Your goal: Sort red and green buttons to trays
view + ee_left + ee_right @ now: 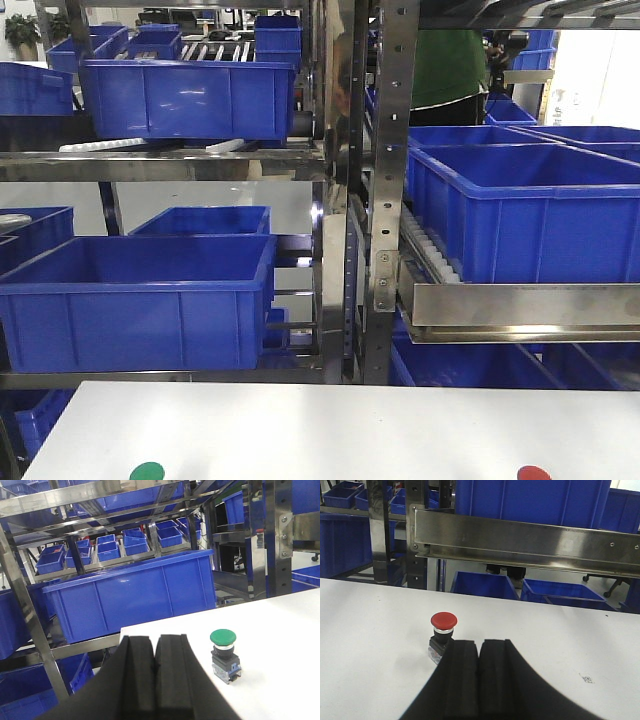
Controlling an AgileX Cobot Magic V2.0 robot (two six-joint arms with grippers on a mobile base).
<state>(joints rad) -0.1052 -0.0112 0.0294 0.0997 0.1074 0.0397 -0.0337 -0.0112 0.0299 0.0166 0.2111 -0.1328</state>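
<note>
On the white table (330,430) both buttons stand upright, well apart, caps up. Green button (224,650) is on the left side: green mushroom cap, black body, silver-blue base flat on the tabletop, not far from the table's far edge. Left gripper (155,642) has its black pads pressed together with only a thin seam between them and nothing pinched. The green button is just beyond the tips and off to the right, a clear gap between them, no contact. Red button (443,625) is on the right side: red cap, silver collar, dark base. Right gripper (480,645) is likewise fully closed and empty, seam only. The red button sits just past the tips and to the left, its base partly hidden behind the finger edge; cannot tell whether they touch. Front view catches only the two caps at the bottom edge, green left, red right. Behind the table are steel racks (385,200) loaded with blue crates (140,300), and a steel rail (520,542) runs across the right wrist view above the table. Small printed mark (586,679) on the tabletop right of the right gripper.
</note>
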